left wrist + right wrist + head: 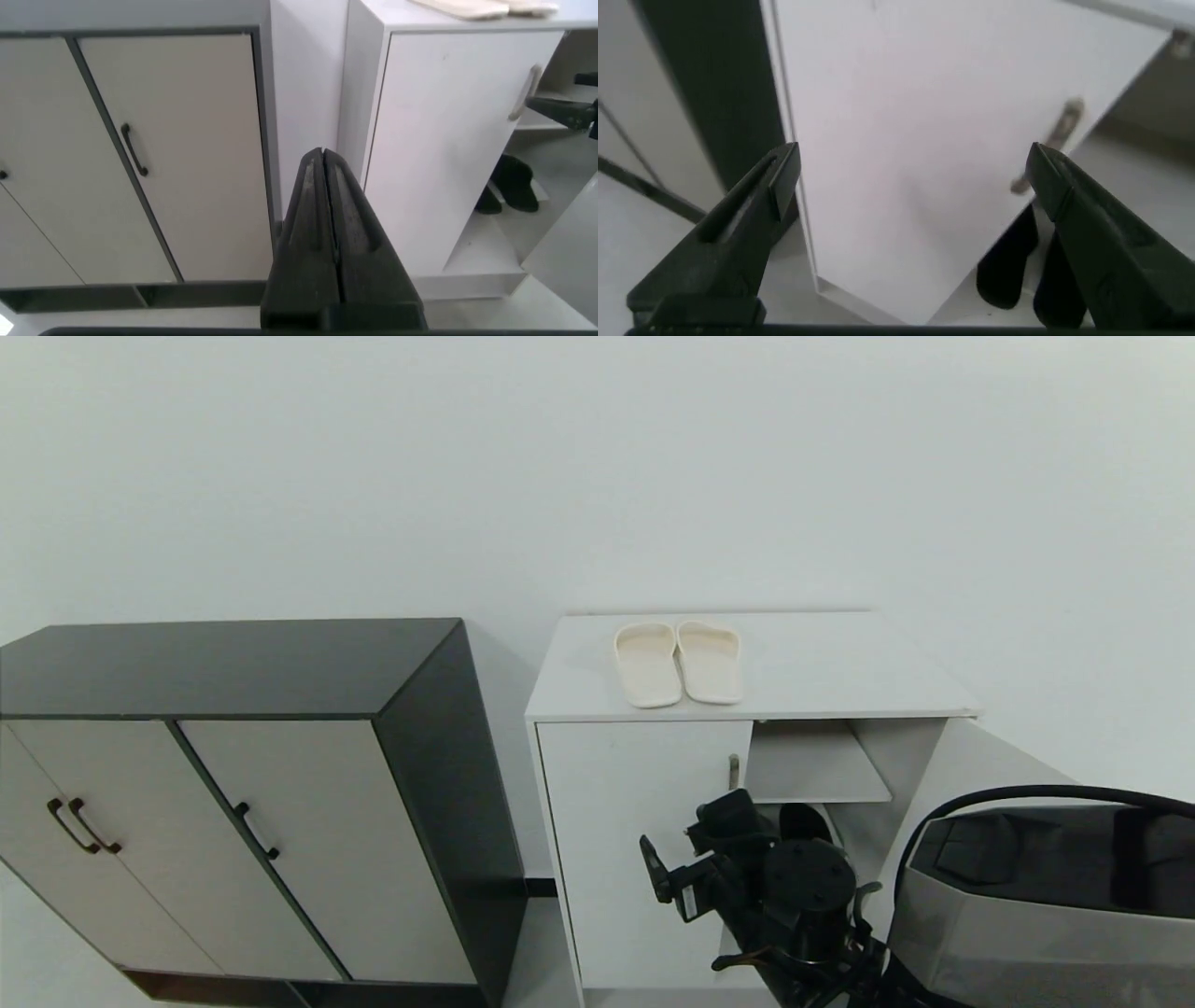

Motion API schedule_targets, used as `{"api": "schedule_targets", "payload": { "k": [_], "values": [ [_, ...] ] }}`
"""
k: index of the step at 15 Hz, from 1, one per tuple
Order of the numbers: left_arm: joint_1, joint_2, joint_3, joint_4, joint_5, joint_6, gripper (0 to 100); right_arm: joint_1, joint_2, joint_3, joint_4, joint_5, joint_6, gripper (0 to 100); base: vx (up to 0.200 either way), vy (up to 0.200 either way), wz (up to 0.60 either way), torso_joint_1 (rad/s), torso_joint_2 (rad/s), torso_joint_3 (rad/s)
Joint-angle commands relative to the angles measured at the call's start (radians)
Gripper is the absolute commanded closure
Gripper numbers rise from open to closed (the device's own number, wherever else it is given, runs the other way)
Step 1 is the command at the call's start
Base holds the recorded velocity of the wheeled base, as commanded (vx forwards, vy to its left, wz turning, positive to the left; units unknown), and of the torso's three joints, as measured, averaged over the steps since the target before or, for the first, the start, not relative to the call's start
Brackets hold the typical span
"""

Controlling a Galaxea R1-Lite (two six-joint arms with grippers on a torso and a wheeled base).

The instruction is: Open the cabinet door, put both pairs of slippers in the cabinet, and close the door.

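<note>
1. I am looking at the low white cabinet (840,663), a plain board unit standing against the pale wall (597,476). Its left-hand door (635,840) is sitting shut. Its right-hand door (980,756) is standing swung outward, leaving the right side of the interior exposed.
2. The pair of cream slippers (679,663), soft open-toed slides, is lying side by side on the cabinet top, over its left half, with the two touching or nearly so.
3. The pair of black slippers (805,821) is resting on the cabinet floor in the lower compartment, beneath the white shelf (817,765). In the head view the arm is covering part of them.
4. The right gripper (910,163) is hanging in front of the left-hand door with its fingers spread wide and gripping nothing. It is sitting near the slim metal handle (1060,131) at that door's inner edge, apart from it.
5. The left gripper (323,154) is hanging farther back, with its fingers pressed flat together and nothing between them. It is pointing toward the gap between the two cabinets.
6. A black-topped cabinet (233,663) with three pale doors and dark bar handles is standing just beside the white one, on my left, with all three doors shut.
</note>
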Motion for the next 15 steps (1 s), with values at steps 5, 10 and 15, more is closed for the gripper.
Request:
{"api": "schedule_targets", "payload": {
  "k": [5, 10, 15],
  "values": [
    [0.000, 0.000, 0.000, 0.000, 0.000, 0.000, 100, -0.006, -0.019, 0.019, -0.001, 0.044, -0.032, 0, 0.000, 0.000, 0.00, 0.141, -0.32, -0.175],
    [0.000, 0.000, 0.000, 0.000, 0.000, 0.002, 100, 0.030, -0.350, -0.135, 0.672, -0.080, 0.127, 0, 0.000, 0.000, 0.00, 0.000, 0.00, 0.000],
    [0.000, 0.000, 0.000, 0.000, 0.000, 0.002, 100, 0.060, -0.358, -0.466, 1.068, -0.323, 0.299, 0, 0.000, 0.000, 0.00, 0.000, 0.00, 0.000]
  ]
}}
